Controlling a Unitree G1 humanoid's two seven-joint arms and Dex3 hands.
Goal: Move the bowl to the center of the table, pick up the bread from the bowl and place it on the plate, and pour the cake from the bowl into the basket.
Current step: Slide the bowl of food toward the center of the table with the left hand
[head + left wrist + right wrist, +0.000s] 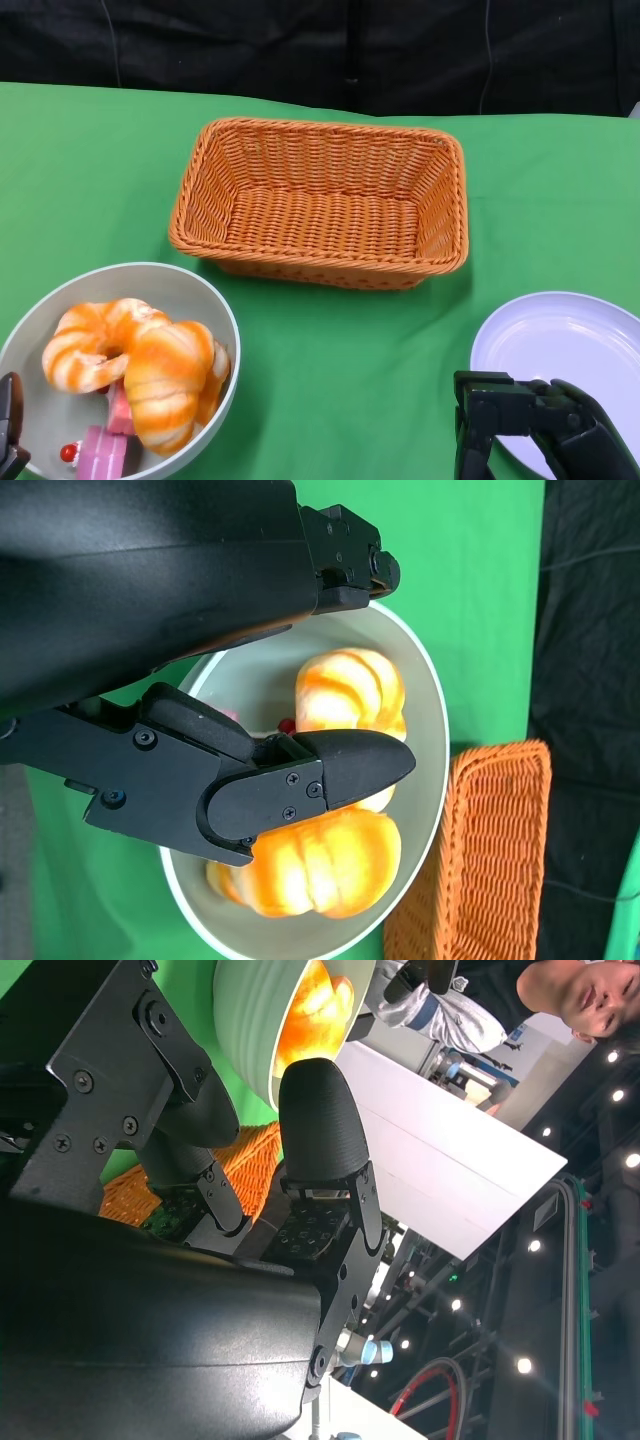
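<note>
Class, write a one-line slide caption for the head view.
Bowl with bread and cake at lower left, basket centre, plate at right, right hand beside it.

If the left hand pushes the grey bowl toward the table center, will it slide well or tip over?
The bowl probably slides rather than tips: it looks wide and low, on flat green cloth. The cloth may drag or wrinkle a little. The bread is inside the bowl beside the pink cake, so a sudden push could shake it; a slow push seems safer.

Matte black hands (pixel 540 425) with ribbed fingers (pixel 320 1125), screwed plates.
</note>
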